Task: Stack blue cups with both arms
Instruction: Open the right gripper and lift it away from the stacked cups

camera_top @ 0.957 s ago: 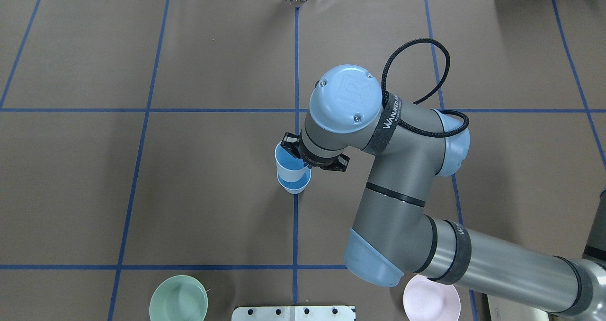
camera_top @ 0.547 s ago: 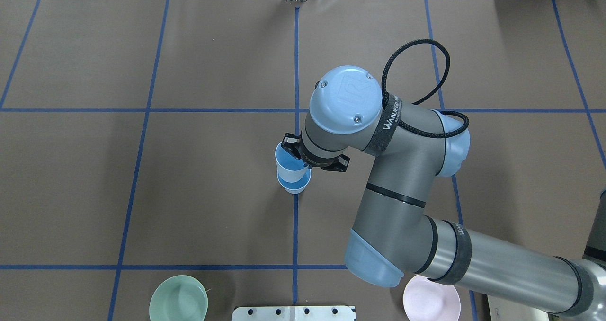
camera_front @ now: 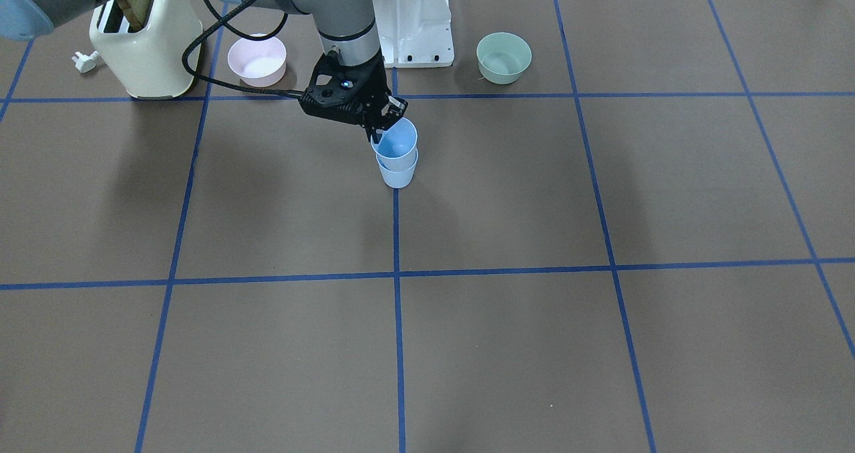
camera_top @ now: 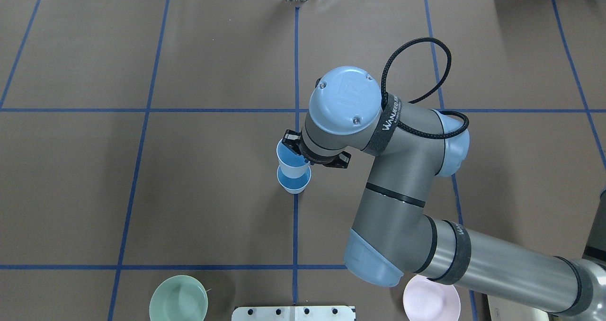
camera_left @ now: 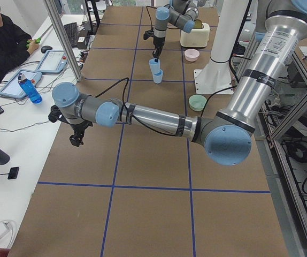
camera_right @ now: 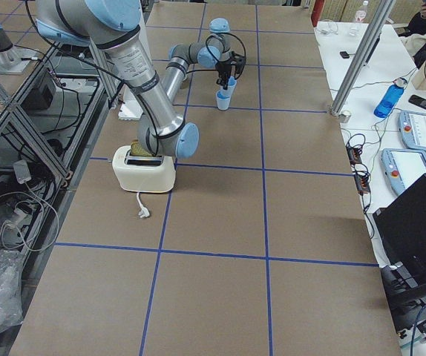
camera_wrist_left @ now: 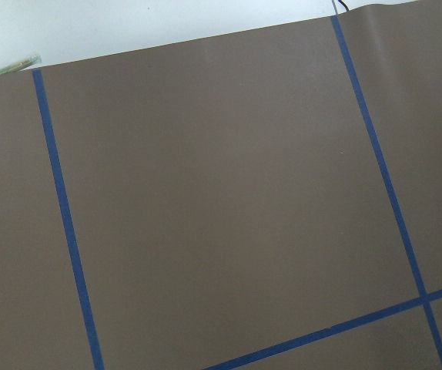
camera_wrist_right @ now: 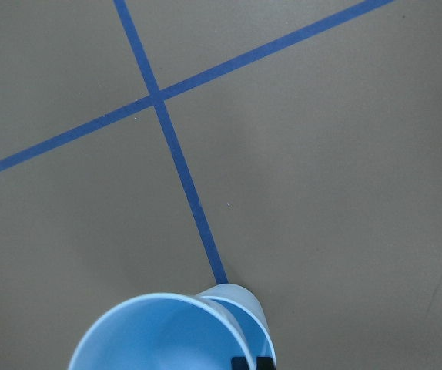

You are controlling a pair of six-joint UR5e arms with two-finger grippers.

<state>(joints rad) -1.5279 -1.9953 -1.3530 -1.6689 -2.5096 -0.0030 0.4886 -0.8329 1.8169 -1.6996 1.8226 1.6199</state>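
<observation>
Two pale-blue cups stand on the centre blue tape line. The lower cup (camera_top: 294,184) (camera_front: 399,172) rests on the table. The upper cup (camera_top: 289,154) (camera_front: 395,140) sits tilted, partly inside it. My right gripper (camera_top: 305,160) (camera_front: 378,129) is shut on the upper cup's rim, one finger inside and one outside. The right wrist view shows the upper cup (camera_wrist_right: 152,335) over the lower cup (camera_wrist_right: 244,302). My left gripper (camera_left: 76,140) hangs far off over the table's left end. It shows only in the exterior left view, and it is open.
A green bowl (camera_top: 178,298) and a pink bowl (camera_top: 431,303) sit near the robot's base mount (camera_front: 414,25). A cream toaster (camera_front: 147,45) with its plug (camera_front: 83,61) stands beside the pink bowl. The table is brown paper with blue tape lines.
The upper cup has shifted slightly with the right gripper. A little more of the lower cup's inside shows now. The grip is unchanged.
</observation>
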